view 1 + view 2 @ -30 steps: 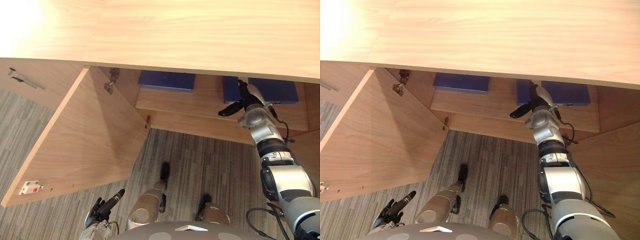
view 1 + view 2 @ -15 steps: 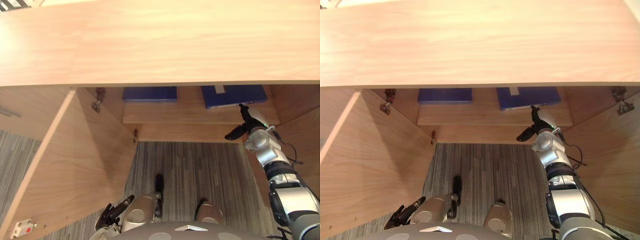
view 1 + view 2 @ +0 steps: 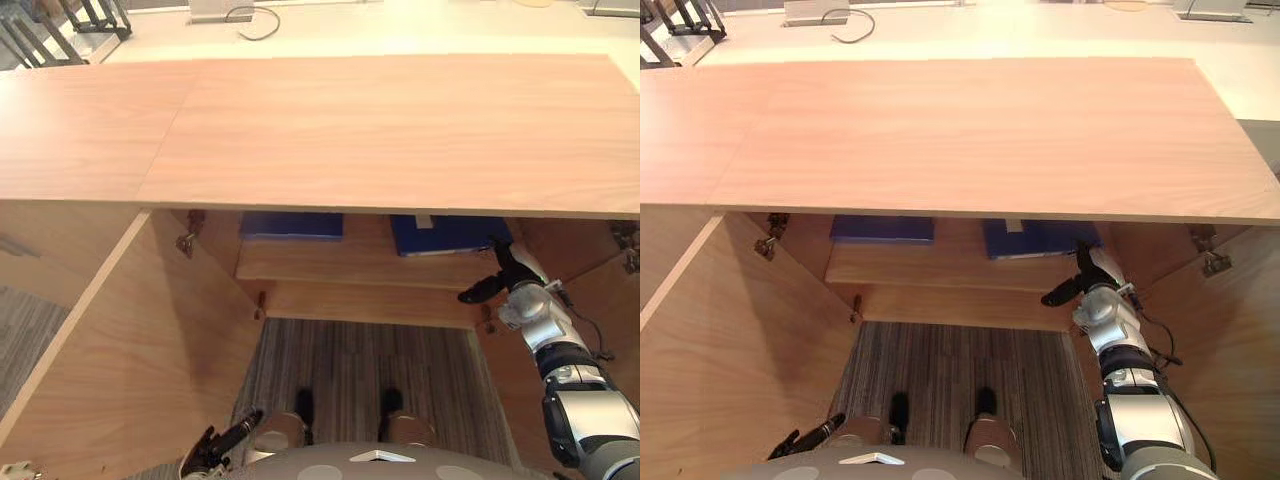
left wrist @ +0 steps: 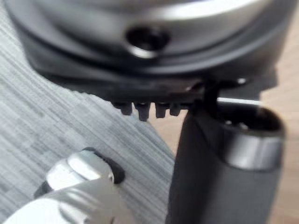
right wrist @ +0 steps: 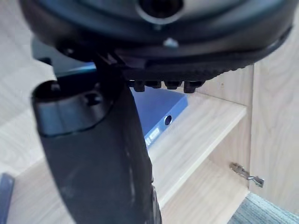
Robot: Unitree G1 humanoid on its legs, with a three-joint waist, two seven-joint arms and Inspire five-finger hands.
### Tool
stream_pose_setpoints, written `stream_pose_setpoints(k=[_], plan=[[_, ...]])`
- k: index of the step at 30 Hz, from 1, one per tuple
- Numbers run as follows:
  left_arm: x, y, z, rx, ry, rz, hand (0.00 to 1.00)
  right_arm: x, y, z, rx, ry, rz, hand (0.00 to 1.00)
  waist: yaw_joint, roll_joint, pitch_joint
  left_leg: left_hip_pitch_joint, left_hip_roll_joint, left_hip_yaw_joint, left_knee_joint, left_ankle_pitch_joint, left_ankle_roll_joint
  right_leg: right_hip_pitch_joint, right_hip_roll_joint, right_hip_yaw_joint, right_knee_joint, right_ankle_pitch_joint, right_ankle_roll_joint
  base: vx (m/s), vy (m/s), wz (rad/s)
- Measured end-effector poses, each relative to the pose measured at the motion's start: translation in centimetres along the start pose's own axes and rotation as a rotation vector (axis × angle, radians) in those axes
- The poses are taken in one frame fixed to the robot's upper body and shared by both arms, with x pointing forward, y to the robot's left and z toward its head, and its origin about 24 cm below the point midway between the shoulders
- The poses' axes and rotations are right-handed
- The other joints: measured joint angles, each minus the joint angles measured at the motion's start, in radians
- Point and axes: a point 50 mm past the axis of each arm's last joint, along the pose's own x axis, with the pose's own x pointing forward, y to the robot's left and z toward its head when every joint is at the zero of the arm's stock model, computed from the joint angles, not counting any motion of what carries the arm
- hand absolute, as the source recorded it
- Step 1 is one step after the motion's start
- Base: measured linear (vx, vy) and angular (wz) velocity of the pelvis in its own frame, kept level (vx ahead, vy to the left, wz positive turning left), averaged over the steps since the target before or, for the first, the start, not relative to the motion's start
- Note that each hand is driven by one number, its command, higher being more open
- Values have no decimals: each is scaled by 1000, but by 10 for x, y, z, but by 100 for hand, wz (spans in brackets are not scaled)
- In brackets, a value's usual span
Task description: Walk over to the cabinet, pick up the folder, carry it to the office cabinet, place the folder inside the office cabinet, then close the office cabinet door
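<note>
Risk 1: the office cabinet's right door stands open just beside the right arm. If it is swung before the arm is out of the opening, I judge it would strike the forearm or pinch the right hand against the shelf. Risk 2: a fingertip catching the folder could skew it or drag it toward the shelf's front lip, where it would foul the door. Risk 3: the left door is wide open at lower left of the frame. The left hand hangs low at the bottom edge, fingers relaxed and empty, apart from that door; shutting one leaf alone would leave the cabinet open. Folder: blue, flat on the shelf, right of centre, under the cabinet top, front edge set back from the lip. A second folder lies left of it on the same shelf, well apart. Right hand: just below and right of the folder in the frame, reaching in past the lip, fingers straight and aimed up at it, thumb splayed left, holding nothing. In the right wrist view the spine's ring hole shows past the thumb with a gap, so near but not touching, as far as I can tell
</note>
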Motion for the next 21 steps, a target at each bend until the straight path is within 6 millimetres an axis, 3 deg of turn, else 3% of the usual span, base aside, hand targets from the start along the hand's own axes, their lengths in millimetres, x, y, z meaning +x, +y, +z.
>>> stream_pose_setpoints(k=[4, 7, 16, 21], plan=[[0, 1, -1, 12, 4, 1, 100, -2, 8, -6, -5, 15, 23, 100, 2, -1, -7, 6, 38, -17, -10, -5, -24, 41, 44, -20, -64, 30, -27, 93, -101, 5], [-1, 3, -4, 14, 15, 4, 100, -3, 14, -9, -22, 23, 49, 100, 4, -6, -11, 29, 40, -17, -21, -10, -29, 69, 51, -20, -85, 32, -28, 91, -20, -1], [-1, 19, 5, 86, 10, 23, 100, -6, 34, -10, -108, 3, 156, 100, 5, -18, -14, 24, 8, -15, -23, -16, -11, 69, 29, -3, -105, 42, -18, 9, 42, 0], [-1, 19, 7, 116, 9, 17, 100, -6, 41, -6, -187, -26, 184, 100, 10, -15, -8, -42, -2, -4, 37, -39, 2, 24, 19, 15, -104, 53, -17, -27, 35, -7]])
